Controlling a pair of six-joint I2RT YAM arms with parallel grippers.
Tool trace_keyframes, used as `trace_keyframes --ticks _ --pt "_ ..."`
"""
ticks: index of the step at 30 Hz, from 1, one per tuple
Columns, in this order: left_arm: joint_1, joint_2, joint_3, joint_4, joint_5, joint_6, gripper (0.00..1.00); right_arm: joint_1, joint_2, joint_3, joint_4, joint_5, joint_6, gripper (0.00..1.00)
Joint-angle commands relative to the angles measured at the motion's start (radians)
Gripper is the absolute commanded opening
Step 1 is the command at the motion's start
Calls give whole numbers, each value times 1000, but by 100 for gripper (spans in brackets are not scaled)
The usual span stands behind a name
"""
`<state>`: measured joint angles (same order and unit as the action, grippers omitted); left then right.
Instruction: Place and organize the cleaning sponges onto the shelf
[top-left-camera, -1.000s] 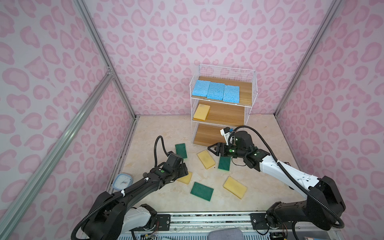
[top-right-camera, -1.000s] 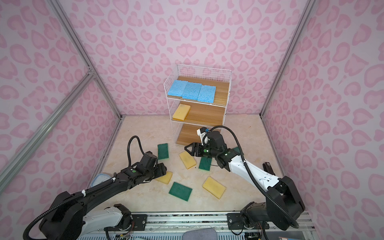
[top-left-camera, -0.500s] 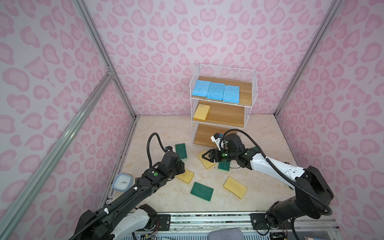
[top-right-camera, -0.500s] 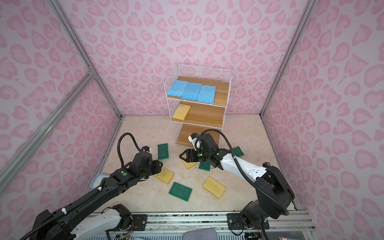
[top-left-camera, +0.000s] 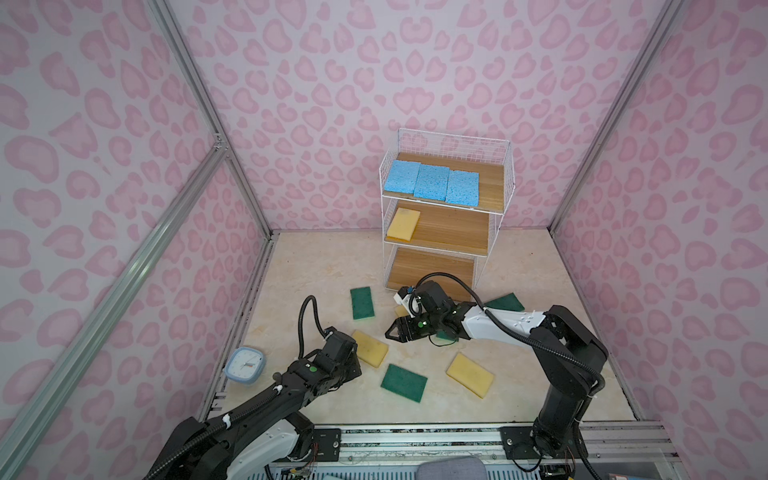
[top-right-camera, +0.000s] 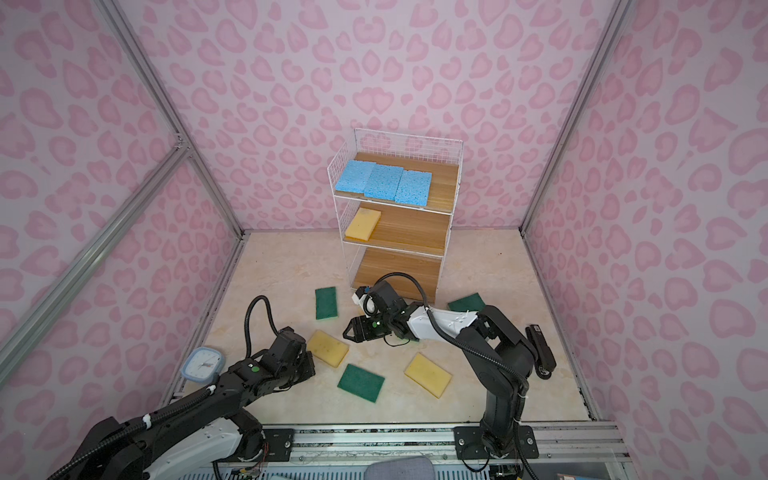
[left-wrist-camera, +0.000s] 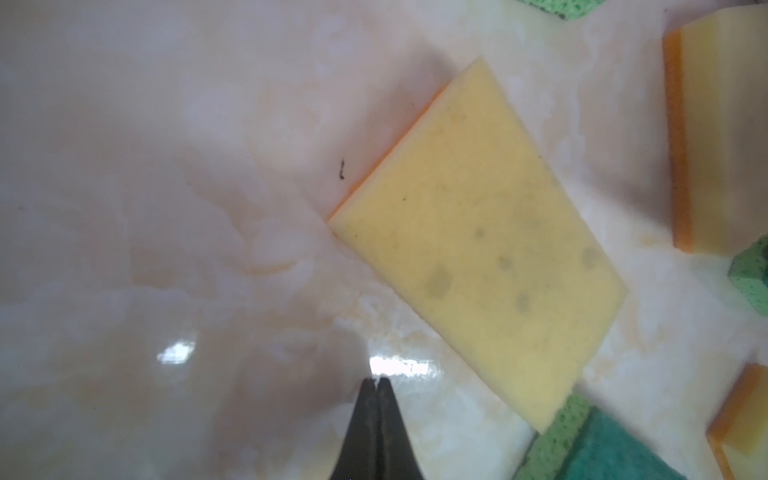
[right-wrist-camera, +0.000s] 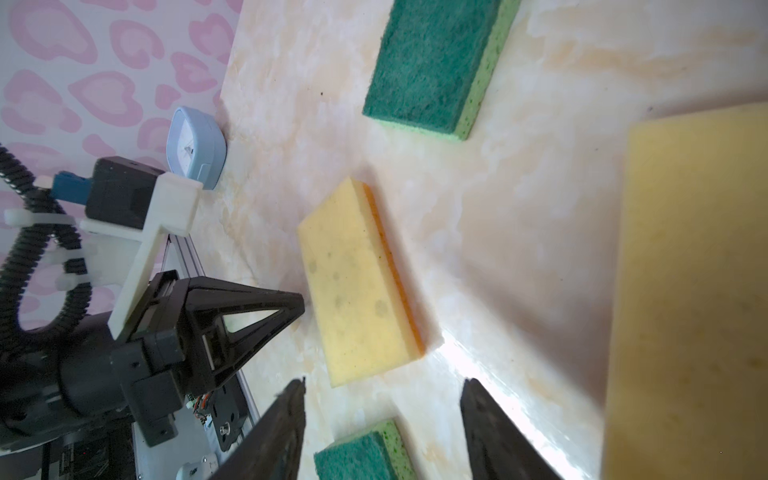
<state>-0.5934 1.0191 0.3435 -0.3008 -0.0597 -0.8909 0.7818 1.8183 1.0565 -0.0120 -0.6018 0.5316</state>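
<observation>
While three blue sponges (top-left-camera: 432, 183) lie side by side on the top board of the shelf (top-left-camera: 457, 232), toward its left end in both top views, a shelved yellow sponge (top-left-camera: 403, 224) lies at the left end of the middle board. Everything else is on the marble-look tabletop (top-left-camera: 324, 266) in front of the shelf. Closest to the shelf, a dark green sponge (top-left-camera: 361, 302) lies off its left front corner and a second green sponge (top-left-camera: 505, 302) off its right front corner. The right arm (top-left-camera: 498, 324) stretches just in front of the bottom board, covering most of a part-covered yellow sponge (top-left-camera: 401, 311) and of a part-covered green sponge (top-left-camera: 448, 335). The right gripper (right-wrist-camera: 384, 386) is low over the tabletop with its jaws apart and nothing between them. Farther from the shelf lies a spotted yellow sponge (right-wrist-camera: 357, 286), flat, orange layer underneath. The left gripper (left-wrist-camera: 376, 382) has its fingers pressed together on nothing, its tip just beside the edge of that sponge facing away from the shelf; I cannot tell whether it touches. Farthest from the shelf are a third green sponge (top-left-camera: 404, 382) and an outer yellow sponge (top-left-camera: 470, 375), near each other but apart. A small blue clock (top-left-camera: 244, 365) stands by the left wall, well apart from the shelf.
</observation>
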Motion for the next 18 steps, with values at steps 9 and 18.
trace_keyframes --ticks 9,18 --pt "10 96 67 131 -70 12 4 24 66 6 27 2 -15 59" --pt "36 118 84 152 -77 21 4 29 142 44 39 -9 -6 58"
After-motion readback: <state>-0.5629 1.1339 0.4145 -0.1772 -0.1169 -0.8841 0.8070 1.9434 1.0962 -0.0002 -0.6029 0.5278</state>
